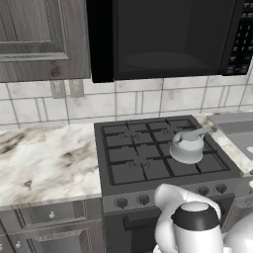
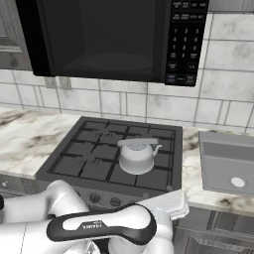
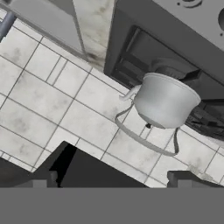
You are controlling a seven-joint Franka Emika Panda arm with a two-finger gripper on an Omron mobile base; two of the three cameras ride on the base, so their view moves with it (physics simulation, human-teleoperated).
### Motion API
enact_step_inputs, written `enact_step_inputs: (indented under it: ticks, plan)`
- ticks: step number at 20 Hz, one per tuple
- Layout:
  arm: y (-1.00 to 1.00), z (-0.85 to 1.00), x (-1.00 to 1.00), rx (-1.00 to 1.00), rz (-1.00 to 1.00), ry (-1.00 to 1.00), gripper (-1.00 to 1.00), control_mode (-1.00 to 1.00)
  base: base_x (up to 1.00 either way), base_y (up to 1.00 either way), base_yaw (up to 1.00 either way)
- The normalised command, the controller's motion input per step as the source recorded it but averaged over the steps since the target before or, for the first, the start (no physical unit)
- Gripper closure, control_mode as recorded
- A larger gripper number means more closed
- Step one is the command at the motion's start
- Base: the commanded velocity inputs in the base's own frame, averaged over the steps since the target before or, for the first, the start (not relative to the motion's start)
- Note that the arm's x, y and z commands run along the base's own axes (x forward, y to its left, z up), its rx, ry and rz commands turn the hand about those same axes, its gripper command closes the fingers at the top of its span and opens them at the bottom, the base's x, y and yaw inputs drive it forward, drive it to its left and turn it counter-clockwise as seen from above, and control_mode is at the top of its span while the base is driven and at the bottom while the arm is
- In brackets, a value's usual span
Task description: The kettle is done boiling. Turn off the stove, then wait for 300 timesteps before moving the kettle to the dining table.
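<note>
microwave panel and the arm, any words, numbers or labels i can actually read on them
Microwave keypad: rows of small light marks on the buttons, too blurred to read.
Arm's dark band: a short pale lettering, too small to read.
Stove knobs: no markings that can be made out.
Kettle: no text.
So nothing readable.

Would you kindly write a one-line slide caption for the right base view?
Silver kettle on the front right of the black stove, beneath the microwave, robot arm low in front.
</note>
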Motion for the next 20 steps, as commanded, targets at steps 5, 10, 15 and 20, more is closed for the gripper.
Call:
enact_step_inputs:
  ticks: [5,10,15,20]
  plan:
    - [0.07,0.43,0.01,-0.16,0.00,0.06,-1.00,-1.00,0.00,0.00,0.00]
    - [0.08,0.41,0.03,-0.17,0.01,0.08,-1.00,-1.00,0.00,0.00,0.00]
    - [0.06,0.34,0.04,-0.17,0.02,0.11,-1.00,-1.00,0.00,0.00,0.00]
    - [0.03,0.22,0.00,-0.15,0.04,0.10,-1.00,-1.00,0.00,0.00,0.00]
